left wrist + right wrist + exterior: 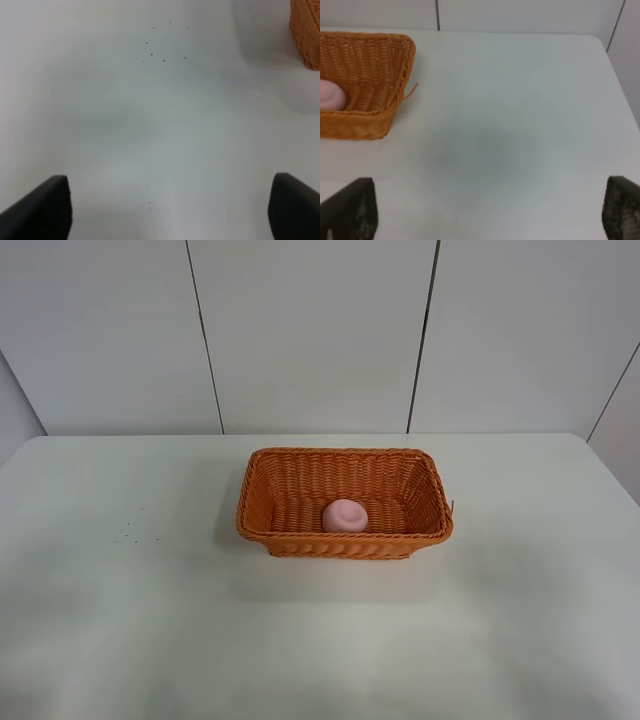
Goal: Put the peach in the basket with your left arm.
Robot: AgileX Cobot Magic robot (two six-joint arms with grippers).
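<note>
Where wicker basket [262,472] sits mid-table, slightly far of centre, peach [346,516] rests inside on woven floor, against near wall, dimple up. White table [120,620] carries cluster of dark specks [162,47] left of basket. Left gripper [169,210] hovers over bare tabletop, fingers spread wide, holding nothing. Right gripper [490,217] likewise spread apart, empty, above table right of basket. Neither arm appears in high view.

Soft, even light from overhead, bright but not harsh. The white table [150,620] shows faint grey mottling and no glare. The basket [262,502] throws a pale, blurred shadow toward the near edge. Both wrist views look hazy; the dark fingertips [37,212] at the frame corners are out of focus, with diffuse shadows on the table between them
</note>
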